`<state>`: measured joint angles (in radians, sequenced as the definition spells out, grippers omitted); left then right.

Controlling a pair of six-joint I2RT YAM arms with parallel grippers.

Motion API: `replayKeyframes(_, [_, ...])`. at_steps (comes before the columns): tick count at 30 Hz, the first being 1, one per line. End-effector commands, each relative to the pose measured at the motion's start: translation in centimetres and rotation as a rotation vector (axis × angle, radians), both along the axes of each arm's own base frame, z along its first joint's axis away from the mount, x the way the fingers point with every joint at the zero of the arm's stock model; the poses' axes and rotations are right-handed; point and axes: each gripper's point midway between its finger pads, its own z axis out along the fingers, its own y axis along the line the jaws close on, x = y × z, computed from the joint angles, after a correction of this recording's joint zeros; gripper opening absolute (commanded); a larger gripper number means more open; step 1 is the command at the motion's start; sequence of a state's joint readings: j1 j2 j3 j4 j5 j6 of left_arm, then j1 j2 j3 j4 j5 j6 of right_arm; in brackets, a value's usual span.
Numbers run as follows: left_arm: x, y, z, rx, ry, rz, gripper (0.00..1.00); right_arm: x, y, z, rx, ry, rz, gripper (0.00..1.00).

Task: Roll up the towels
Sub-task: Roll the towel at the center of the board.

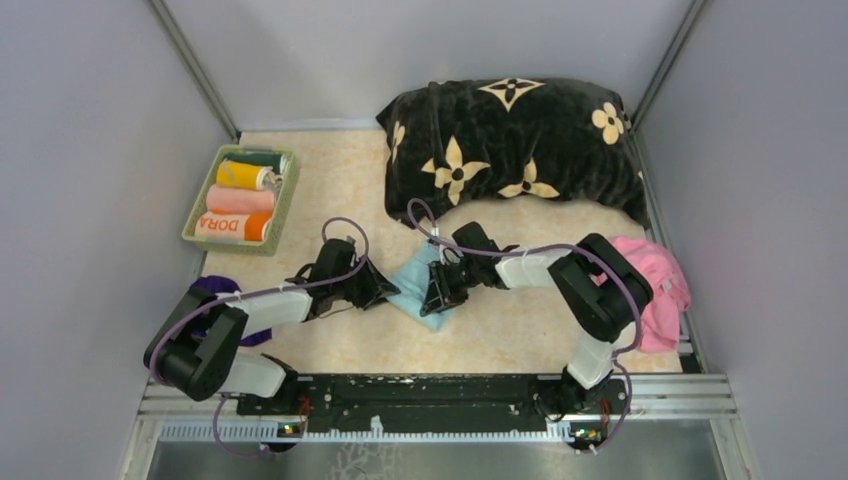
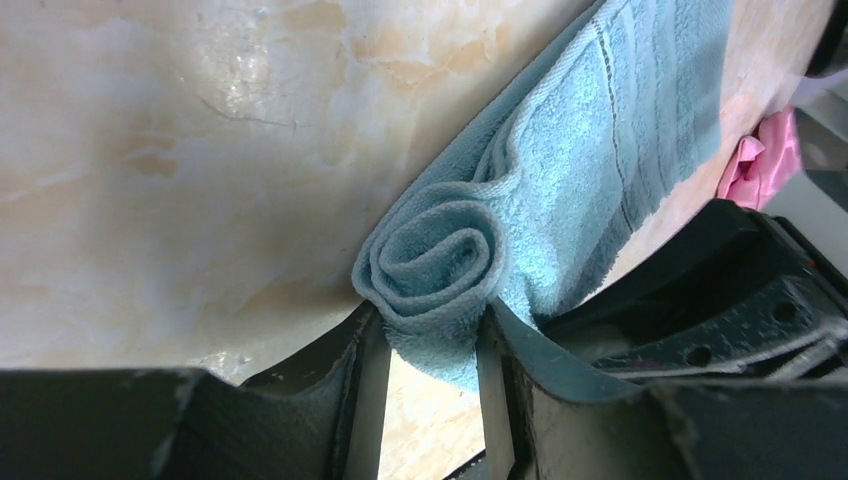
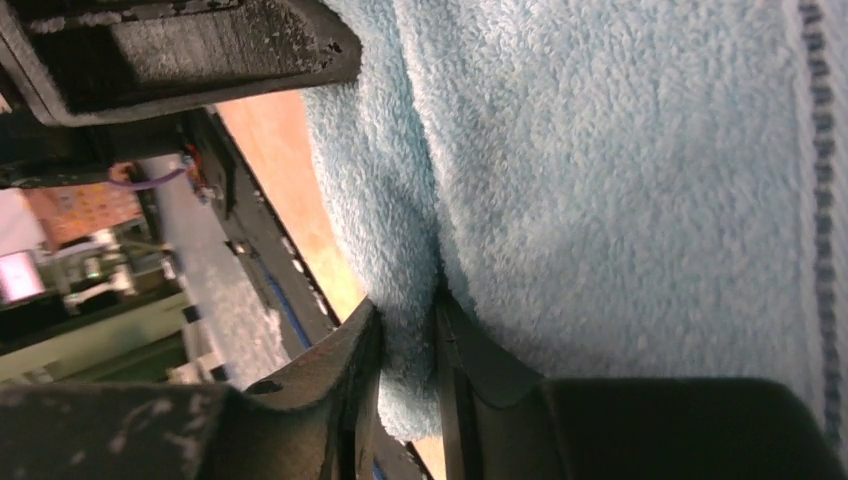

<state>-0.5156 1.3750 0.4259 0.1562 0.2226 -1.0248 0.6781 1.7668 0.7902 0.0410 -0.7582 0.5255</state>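
Top view, with wrist views. The light blue towel lies near the table's centre, between the two claws, and is only partly rolled. In the left wrist view its near end is wound into a loose spiral of two or three turns, while the rest of the cloth runs out flat toward one o'clock.

The left gripper has its jaws narrowed around that spiral, one finger pressing each side. The right gripper is almost closed, pinching a thick fold of the same towel between its fingers.

Progress, as judged: at ten o'clock the green basket holds four finished rolls, with the orange "DORA" roll nearest, then a pink roll, a yellow roll and a dark green one. Left to do are the flat remainder of the blue cloth, the crumpled pink towel at four o'clock, and the dark purple towel at eight o'clock, which is largely hidden under the left arm. The black cushion at twelve o'clock has no part in the task.
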Motion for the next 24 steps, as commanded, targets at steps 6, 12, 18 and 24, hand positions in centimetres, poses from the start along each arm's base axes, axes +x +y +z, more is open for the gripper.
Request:
replayKeyframes(6, [-1.7, 2.1, -3.3, 0.166, 0.110, 0.013, 0.42, 1.6, -2.3, 4.1, -0.327, -0.467, 0.002, 0.37])
replayKeyframes(12, [-1.5, 2.0, -3.2, 0.188, 0.108, 0.005, 0.43, 1.2, -1.1, 6.3, -0.465, -0.765, 0.025, 0.46])
replayKeyframes(18, [-1.6, 1.9, -3.2, 0.202, 0.107, -0.001, 0.43, 0.2, 0.8, 5.3, -0.581, -0.900, 0.087, 0.48])
replayKeyframes(24, [-1.6, 2.0, -3.1, 0.214, 0.103, 0.001, 0.44, -1.0, 1.6, 2.9, -0.694, -0.956, 0.166, 0.48])
